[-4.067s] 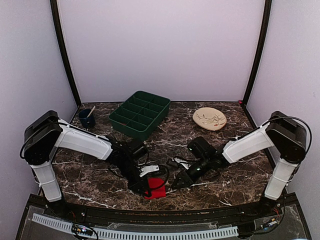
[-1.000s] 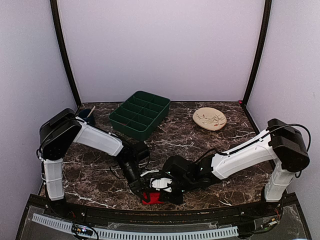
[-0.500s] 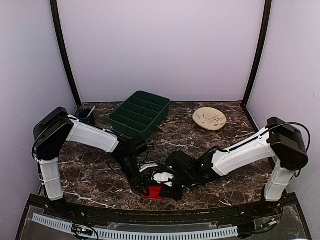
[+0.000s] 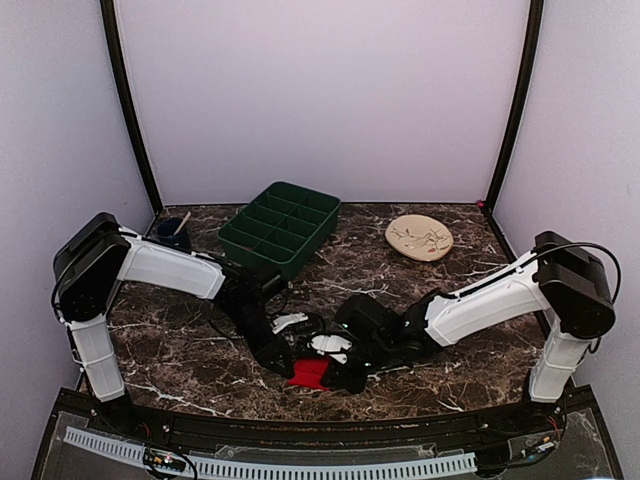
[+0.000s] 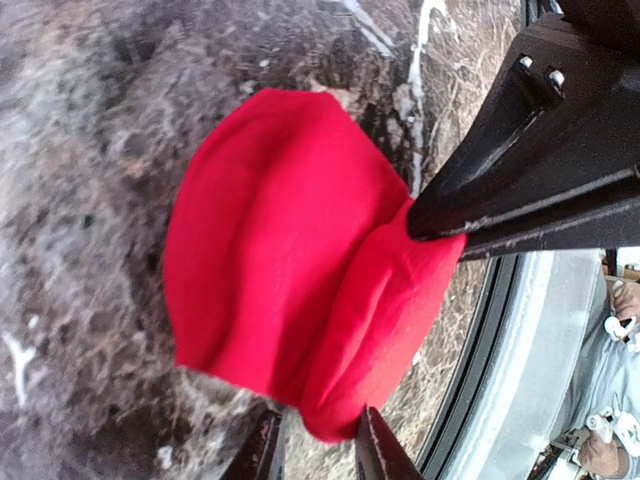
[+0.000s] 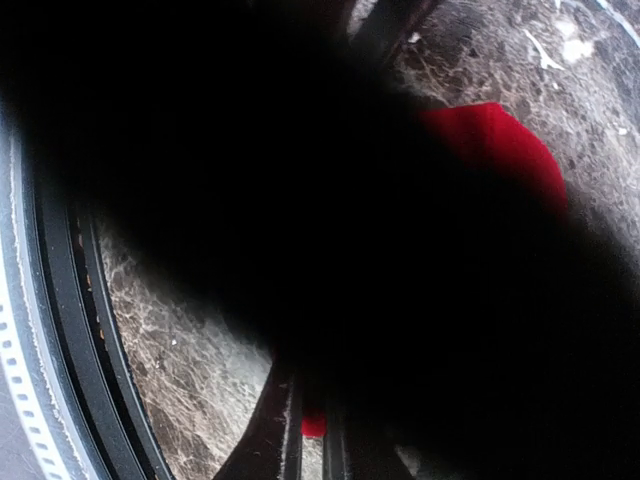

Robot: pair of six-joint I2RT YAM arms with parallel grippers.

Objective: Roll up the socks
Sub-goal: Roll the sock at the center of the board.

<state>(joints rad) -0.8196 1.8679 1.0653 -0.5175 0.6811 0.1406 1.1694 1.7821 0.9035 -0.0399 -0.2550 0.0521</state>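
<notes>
The socks (image 5: pixel 290 270) are showing as soft, matt red cloth, creasing in smooth folds. The table (image 4: pixel 400 280) is gleaming like polished dark marble, veined white. The tray (image 4: pixel 281 227) is looking like dull green plastic, and the right gripper (image 5: pixel 415 222) is reading as hard matt black.

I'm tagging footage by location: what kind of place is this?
Probably a robot test cell, not a home: a left arm and right arm bolted to a marble-patterned table, plain lilac walls boxing it in, and props like a green tray and red socks.
</notes>
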